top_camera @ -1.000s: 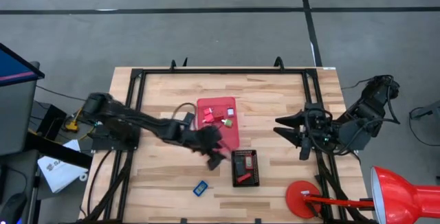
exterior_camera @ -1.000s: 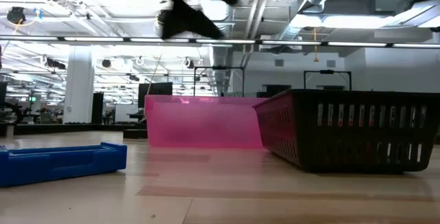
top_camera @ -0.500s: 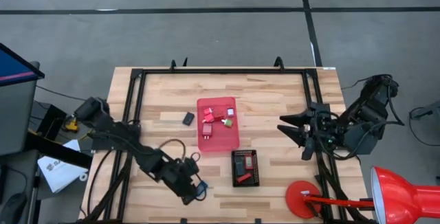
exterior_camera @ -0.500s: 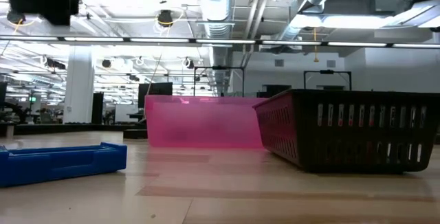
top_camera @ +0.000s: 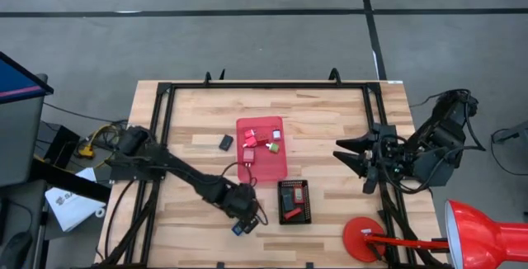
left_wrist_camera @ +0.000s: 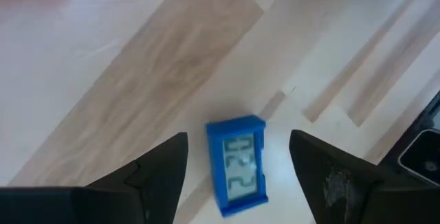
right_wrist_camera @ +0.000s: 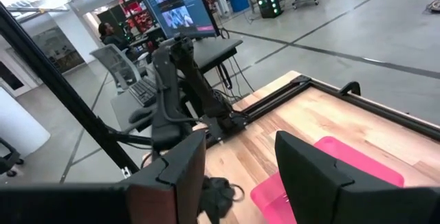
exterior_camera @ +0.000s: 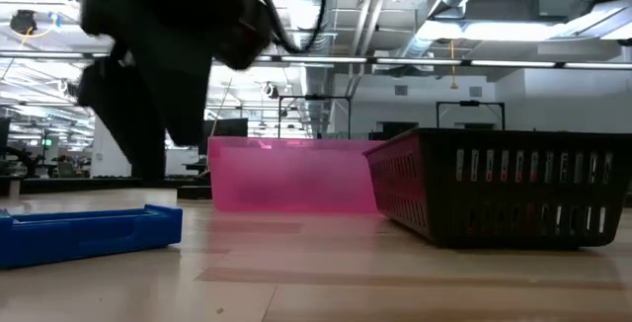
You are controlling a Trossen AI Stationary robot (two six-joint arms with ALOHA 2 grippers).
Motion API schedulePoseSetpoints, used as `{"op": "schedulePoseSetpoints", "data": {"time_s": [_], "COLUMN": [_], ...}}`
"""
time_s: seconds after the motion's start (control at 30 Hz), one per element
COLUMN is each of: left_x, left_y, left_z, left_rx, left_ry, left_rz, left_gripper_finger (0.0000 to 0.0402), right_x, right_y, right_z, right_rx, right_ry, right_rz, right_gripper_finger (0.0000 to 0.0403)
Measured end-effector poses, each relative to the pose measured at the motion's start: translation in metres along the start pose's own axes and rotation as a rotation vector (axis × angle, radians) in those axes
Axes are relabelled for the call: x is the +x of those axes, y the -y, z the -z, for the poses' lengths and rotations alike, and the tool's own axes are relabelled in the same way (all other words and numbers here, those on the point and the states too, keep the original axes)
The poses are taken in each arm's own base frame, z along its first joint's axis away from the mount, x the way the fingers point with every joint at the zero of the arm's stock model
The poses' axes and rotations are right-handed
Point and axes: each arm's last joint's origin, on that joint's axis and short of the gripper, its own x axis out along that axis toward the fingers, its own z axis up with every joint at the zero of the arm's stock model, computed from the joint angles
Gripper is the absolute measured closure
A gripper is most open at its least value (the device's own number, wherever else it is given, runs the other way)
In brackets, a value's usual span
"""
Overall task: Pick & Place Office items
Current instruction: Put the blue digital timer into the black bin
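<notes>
Hovering: L hand [left_wrist_camera: 237, 157] open over blue item [left_wrist_camera: 237, 164] | R hand [top_camera: 353, 160] idle

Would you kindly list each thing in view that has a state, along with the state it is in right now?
left gripper: open, above the blue item, fingers on either side of it.
right gripper: open, empty, waiting at the table's right edge.
blue item: flat on the wood, display up, not gripped.
pink tray: holds several small items.
black tray: holds red and black items.
black item: loose on the table, left of the pink tray.
</notes>
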Motion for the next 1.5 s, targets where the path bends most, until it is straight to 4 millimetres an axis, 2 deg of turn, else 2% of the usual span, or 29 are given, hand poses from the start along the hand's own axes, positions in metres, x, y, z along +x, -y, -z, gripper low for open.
{"op": "schedulePoseSetpoints", "data": {"time_s": [0.13,0.4,0.83,1.5], "left_x": [0.012,0.013,0.033,0.048], "left_y": [-0.003,-0.002,-0.001,-0.006], "left_z": [-0.006,-0.004,-0.004,-0.005], "left_rx": [0.010,0.010,-0.014,-0.030], "left_ry": [-0.075,-0.102,-0.142,-0.173], "left_rz": [0.007,0.017,0.033,0.004], "left_gripper_finger": [0.0153,0.0152,0.0153,0.0156], "right_x": [0.000,0.000,-0.003,-0.004], "right_y": [0.000,0.001,0.000,0.001], "right_z": [0.000,0.000,0.001,0.003], "right_rx": [0.001,-0.007,-0.011,-0.007], "right_ry": [0.000,-0.006,-0.015,-0.024], "right_rz": [0.000,-0.001,-0.014,-0.012], "right_gripper_finger": [0.0233,0.0233,0.0233,0.0233]}}
